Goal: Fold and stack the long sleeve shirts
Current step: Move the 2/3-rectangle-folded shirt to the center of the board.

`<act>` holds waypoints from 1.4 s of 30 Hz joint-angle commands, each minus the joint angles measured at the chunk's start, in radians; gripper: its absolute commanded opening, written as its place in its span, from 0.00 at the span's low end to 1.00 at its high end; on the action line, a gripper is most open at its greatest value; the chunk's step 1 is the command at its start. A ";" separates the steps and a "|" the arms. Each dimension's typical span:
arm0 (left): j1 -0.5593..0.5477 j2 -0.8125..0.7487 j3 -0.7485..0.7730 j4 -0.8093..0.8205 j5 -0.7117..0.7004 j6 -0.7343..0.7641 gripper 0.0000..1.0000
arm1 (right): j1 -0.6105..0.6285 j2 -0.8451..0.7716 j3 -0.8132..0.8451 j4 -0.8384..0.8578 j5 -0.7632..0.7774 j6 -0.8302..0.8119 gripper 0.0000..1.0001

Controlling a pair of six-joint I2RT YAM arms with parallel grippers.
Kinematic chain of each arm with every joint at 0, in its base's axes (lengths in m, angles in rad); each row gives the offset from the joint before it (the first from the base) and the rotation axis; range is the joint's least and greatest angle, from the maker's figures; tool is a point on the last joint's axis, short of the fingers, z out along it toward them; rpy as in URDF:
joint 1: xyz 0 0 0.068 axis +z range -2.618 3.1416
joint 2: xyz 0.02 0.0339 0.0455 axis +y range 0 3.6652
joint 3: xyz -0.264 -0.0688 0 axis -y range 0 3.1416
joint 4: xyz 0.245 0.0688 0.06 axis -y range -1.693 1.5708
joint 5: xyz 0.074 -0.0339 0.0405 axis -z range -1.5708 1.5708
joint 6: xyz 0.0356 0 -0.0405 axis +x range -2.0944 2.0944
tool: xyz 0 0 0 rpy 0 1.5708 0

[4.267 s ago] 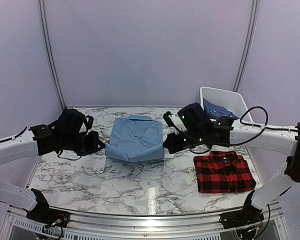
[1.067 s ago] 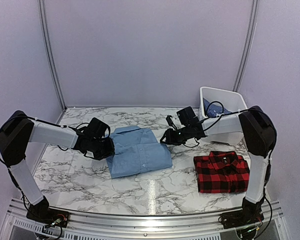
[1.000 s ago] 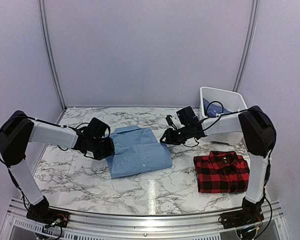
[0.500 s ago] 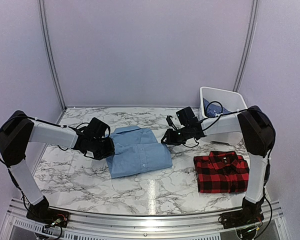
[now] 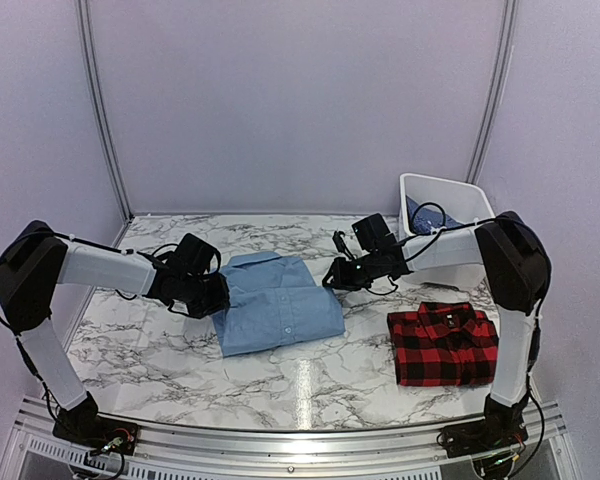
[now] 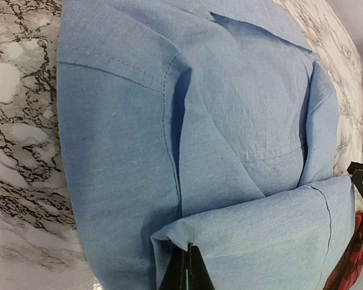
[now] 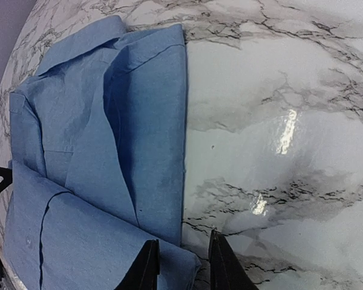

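The light blue shirt [image 5: 280, 302] lies folded at the middle of the marble table, collar toward the back. My left gripper [image 5: 216, 296] sits low at its left edge; in the left wrist view it [image 6: 190, 248] is shut on a folded corner of the light blue shirt [image 6: 230, 121]. At the shirt's right edge is my right gripper [image 5: 331, 279], whose jaws stand apart [image 7: 183, 240] around the near corner of the fold [image 7: 97, 181], not pinching it. The red-and-black plaid shirt [image 5: 446, 345] lies folded at the front right. A darker blue shirt [image 5: 427, 214] sits in the bin.
A white plastic bin [image 5: 460, 197] stands at the back right, just behind my right arm. Bare marble table [image 5: 150, 350] shows in front of the light blue shirt and to its left. Pale walls close the back and both sides.
Since the oldest frame both arms have come down to the table, and the light blue shirt lies slightly nearer and turned. Over the last second the right jaws have narrowed a little.
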 commanded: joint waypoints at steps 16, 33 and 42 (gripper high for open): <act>0.004 -0.008 0.021 -0.025 -0.005 0.007 0.00 | 0.008 0.000 -0.043 0.057 -0.053 0.051 0.24; 0.010 -0.173 0.020 -0.090 -0.014 0.053 0.00 | 0.085 -0.115 0.074 -0.018 0.154 -0.022 0.00; 0.234 0.015 0.228 -0.123 0.058 0.176 0.00 | 0.065 0.228 0.597 -0.078 0.155 -0.104 0.00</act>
